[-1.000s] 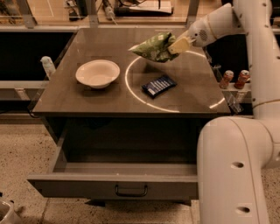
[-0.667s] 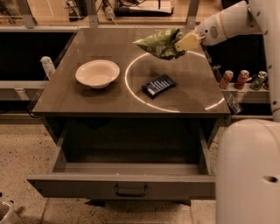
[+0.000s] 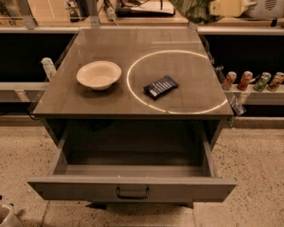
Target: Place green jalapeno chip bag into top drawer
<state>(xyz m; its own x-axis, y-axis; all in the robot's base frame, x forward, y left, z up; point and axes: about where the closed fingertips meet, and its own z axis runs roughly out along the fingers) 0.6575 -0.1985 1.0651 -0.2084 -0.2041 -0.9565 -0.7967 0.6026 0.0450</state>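
Observation:
The green jalapeno chip bag [image 3: 194,9] hangs at the top edge of the camera view, high above the table's far right corner; only its lower part shows. My gripper [image 3: 212,8] is right beside it, shut on its right side, with the pale arm [image 3: 262,6] running off to the right. The top drawer [image 3: 133,188] is pulled wide open below the table's front edge. Its grey front panel carries a dark bar handle [image 3: 132,193], and the inside looks empty.
A white bowl [image 3: 98,74] sits on the left of the grey table [image 3: 111,44]. A small dark-blue flat packet [image 3: 161,86] lies inside a white circle line. Several cans [image 3: 253,80] stand on a ledge to the right. A pale bottle [image 3: 48,67] stands at the left.
My gripper has lifted the chip bag up and away from the table top to the top edge of the view. The arm has also moved, so it no longer fills the right side.

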